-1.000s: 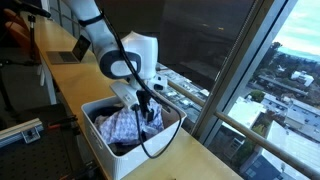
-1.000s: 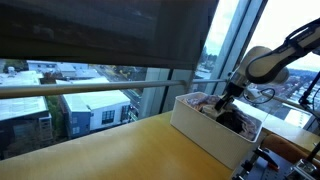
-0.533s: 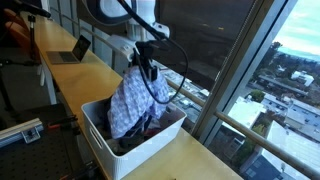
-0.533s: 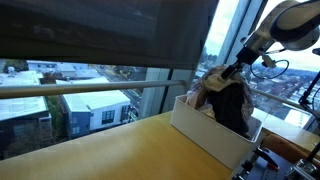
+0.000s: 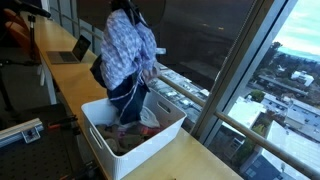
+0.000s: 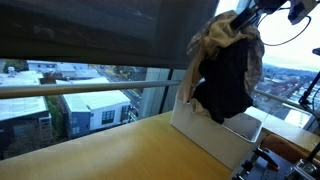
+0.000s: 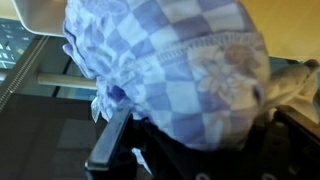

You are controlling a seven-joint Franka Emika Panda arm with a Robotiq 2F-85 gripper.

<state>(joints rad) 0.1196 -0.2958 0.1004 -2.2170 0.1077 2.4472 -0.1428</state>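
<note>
Since the earlier frame the arm has gone further up, and the checked cloth (image 5: 128, 50) is now lifted mostly out of the white bin (image 5: 100, 142); half a second ago more of it was still inside. The cloth is blue and white, and it hangs in the air above the bin, with its lower end still below the rim. In an exterior view the same bundle (image 6: 225, 75) shows a dark side with a pale beige part on top; I cannot tell if this is a second piece or the back of the same one. In the wrist view the checked cloth (image 7: 170, 70) fills the middle of the picture and covers the fingertips.

The gripper (image 6: 243, 14) is at the top edge of the frame, and its jaws are clamped together on the upper end of the cloth, which hangs down from them.

Some other clothes (image 5: 135, 128) lie inside the bin. The bin stands on a wooden counter (image 6: 100, 150) which runs along a big window (image 5: 270, 80), and a dark blind (image 6: 100, 30) covers the upper glass. Further back on the counter, well apart from the bin, stands an open laptop (image 5: 72, 52).
</note>
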